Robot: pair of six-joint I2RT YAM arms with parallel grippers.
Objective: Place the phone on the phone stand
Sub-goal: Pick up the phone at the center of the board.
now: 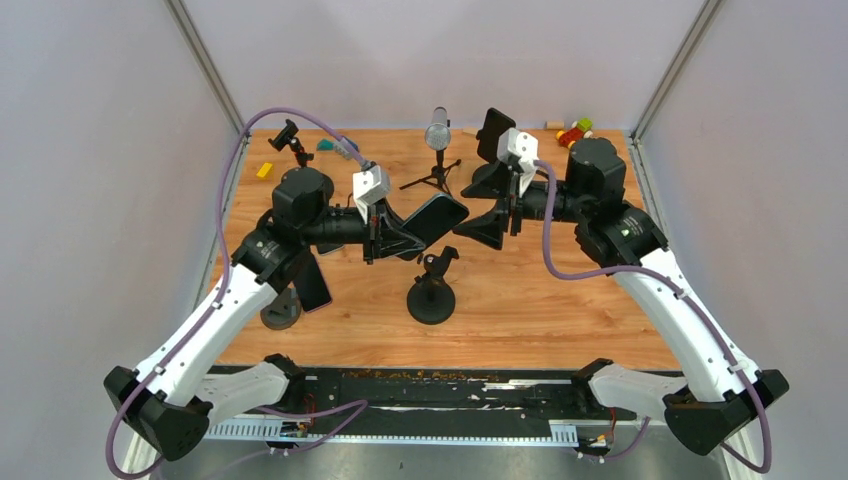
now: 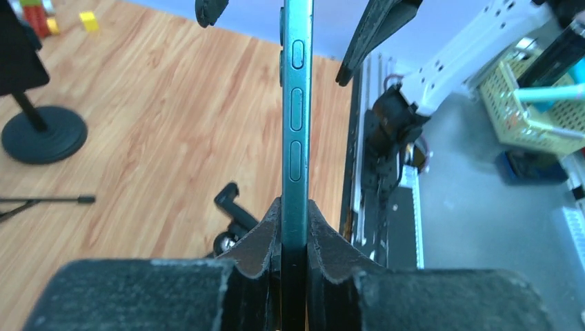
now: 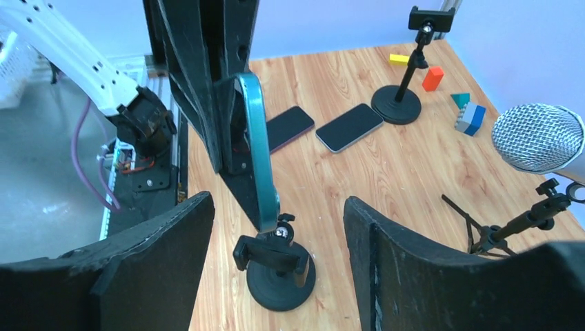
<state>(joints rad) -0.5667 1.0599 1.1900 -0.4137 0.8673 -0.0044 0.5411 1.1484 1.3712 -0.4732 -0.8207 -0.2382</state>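
Top: teal phone [image 1: 437, 217] hung in the air over the wooden table [image 1: 560, 310], near the black stand [image 1: 432, 297].
Left wrist: left fingers [image 2: 263, 238] pinched its flat faces at one end. Thin, stiff, slick slab, probably light and breakable. Side buttons sat clear of the grip.
Right wrist: right fingers [image 3: 162, 248] were spread either side of the phone, not touching it. The stand's clamp was just below.

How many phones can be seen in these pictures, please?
3 clearly: the teal phone in the left gripper, and two phones flat on the table, side by side. A dark slab at the table's rear may be a fourth.
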